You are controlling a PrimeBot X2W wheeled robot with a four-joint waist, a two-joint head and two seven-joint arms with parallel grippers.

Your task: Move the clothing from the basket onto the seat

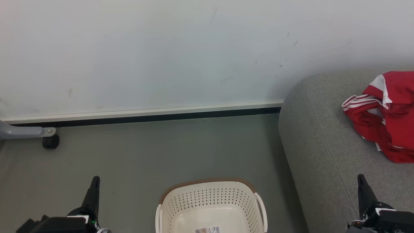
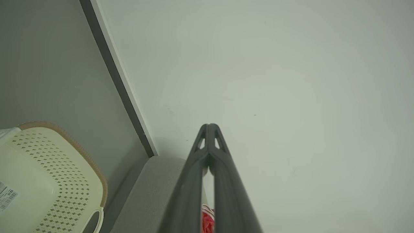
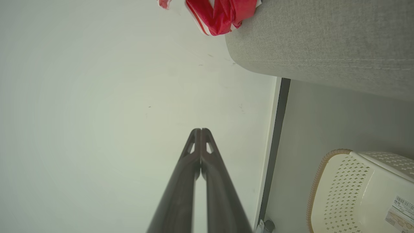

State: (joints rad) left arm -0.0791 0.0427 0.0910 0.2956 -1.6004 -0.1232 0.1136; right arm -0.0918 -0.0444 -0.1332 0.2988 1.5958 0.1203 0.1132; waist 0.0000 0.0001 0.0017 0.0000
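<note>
Basket (image 1: 210, 182) interior bare in head view. Clothing (image 1: 388, 116) lies right of basket, crumpled on seat (image 1: 323, 145), nearer right gripper (image 1: 362, 181) than left gripper (image 1: 94, 182).
Left wrist view: fingers pressed together, empty.
Right wrist view: fingers together, empty; clothing well apart from basket.
Likely nothing left to move.

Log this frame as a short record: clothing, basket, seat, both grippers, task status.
clothing: red-and-white heap lying on the seat
basket: on the floor beside the seat; visible part holds just a label
left gripper: fingers shut, holding nothing
right gripper: fingers shut, holding nothing
task status: looks done, as far as the basket shows
</note>
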